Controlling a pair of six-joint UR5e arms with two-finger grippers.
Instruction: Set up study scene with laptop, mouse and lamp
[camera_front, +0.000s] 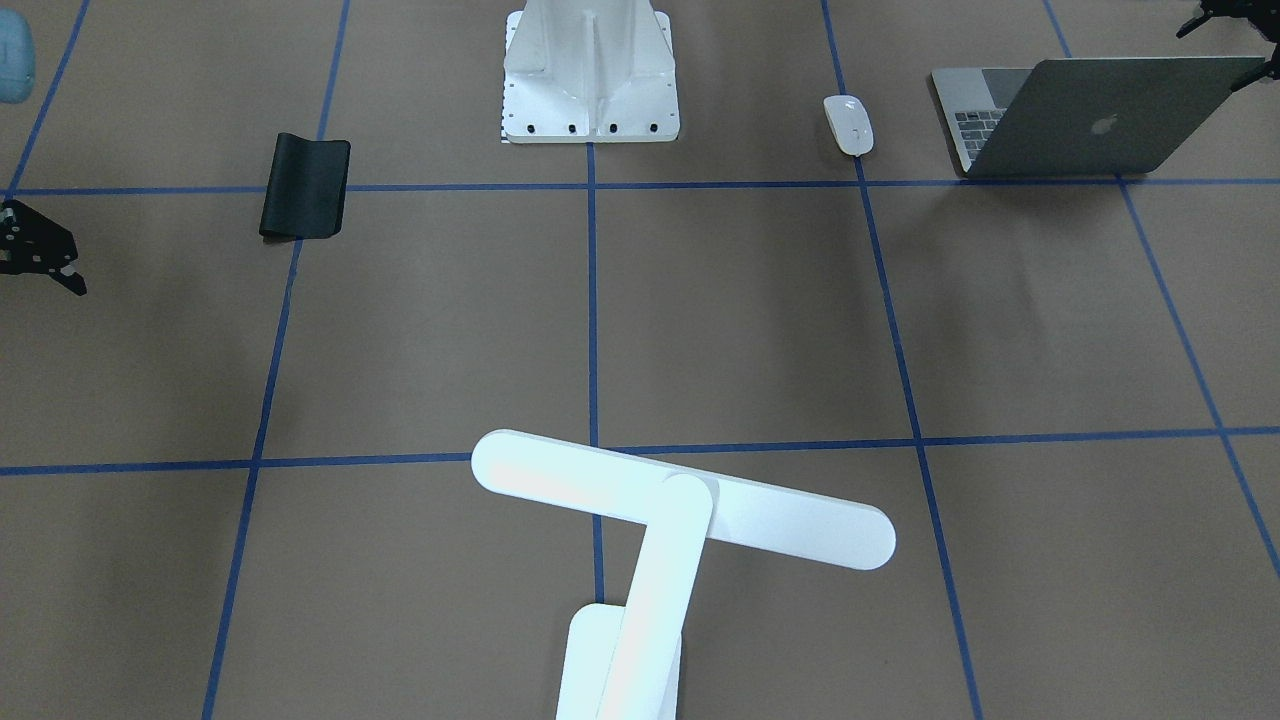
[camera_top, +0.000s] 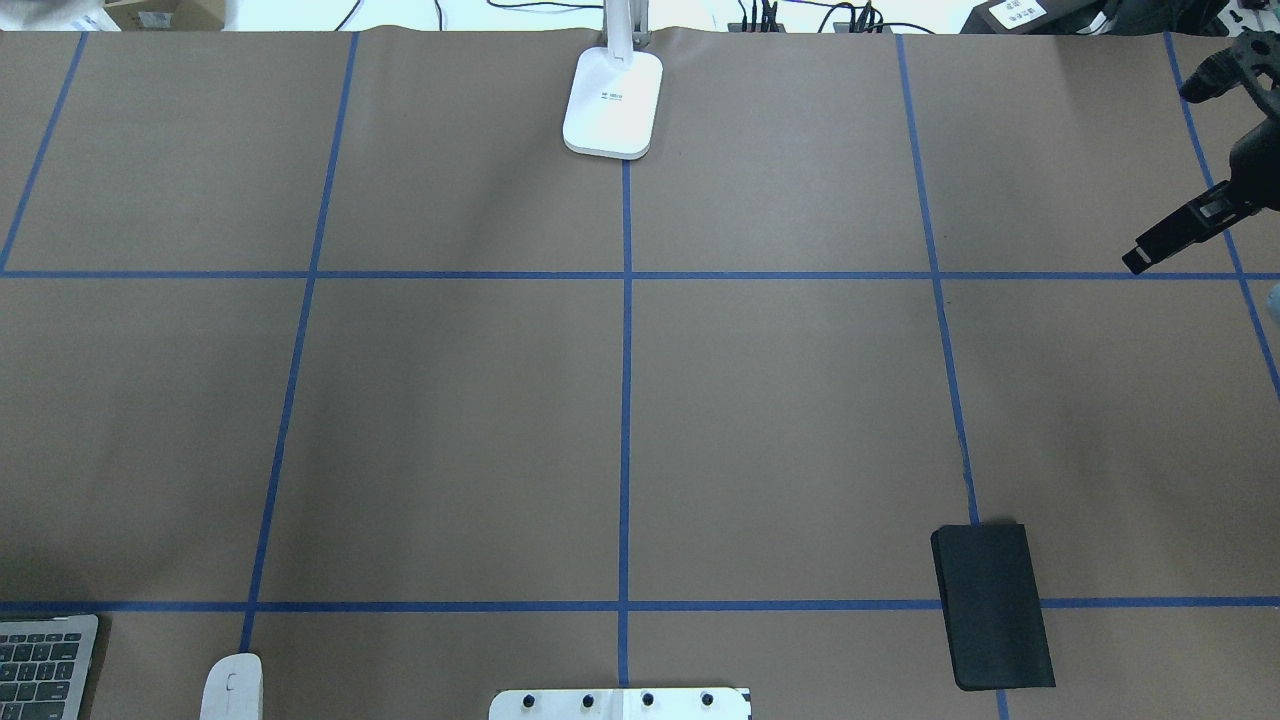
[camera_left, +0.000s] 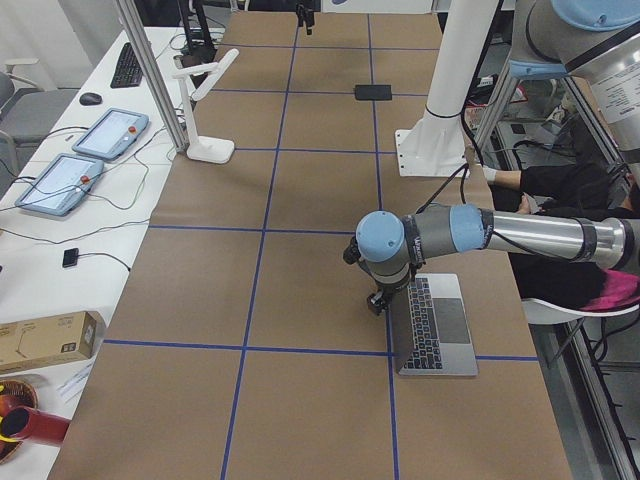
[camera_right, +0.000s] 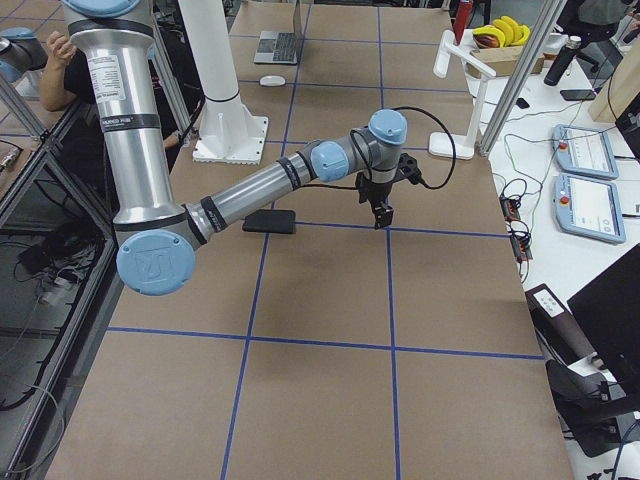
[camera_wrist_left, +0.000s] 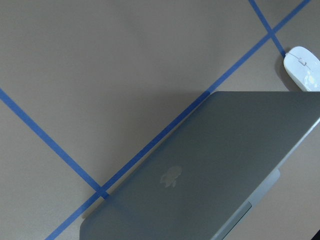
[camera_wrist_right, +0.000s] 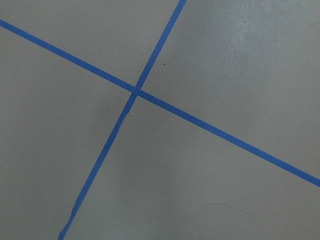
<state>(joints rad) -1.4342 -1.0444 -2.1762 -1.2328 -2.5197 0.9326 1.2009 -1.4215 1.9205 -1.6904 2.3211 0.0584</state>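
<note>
left gripper (camera_left: 378, 300) over the laptop (camera_front: 1090, 130) lid, upper right of the front view; fingers wide open, likewise the right gripper (camera_top: 1190, 225); i'd pinch the lid edge squarely, clear of the mouse (camera_front: 848, 125)

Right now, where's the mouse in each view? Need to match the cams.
Front-facing: mouse upper right, just left of the laptop.
Overhead: mouse bottom left, cut off by the lower edge.
Exterior left: not visible.
Exterior right: mouse near the top, at the far end.
Left wrist: mouse top right corner.
Right wrist: not in it.
Landmark: the laptop beside it.
</note>
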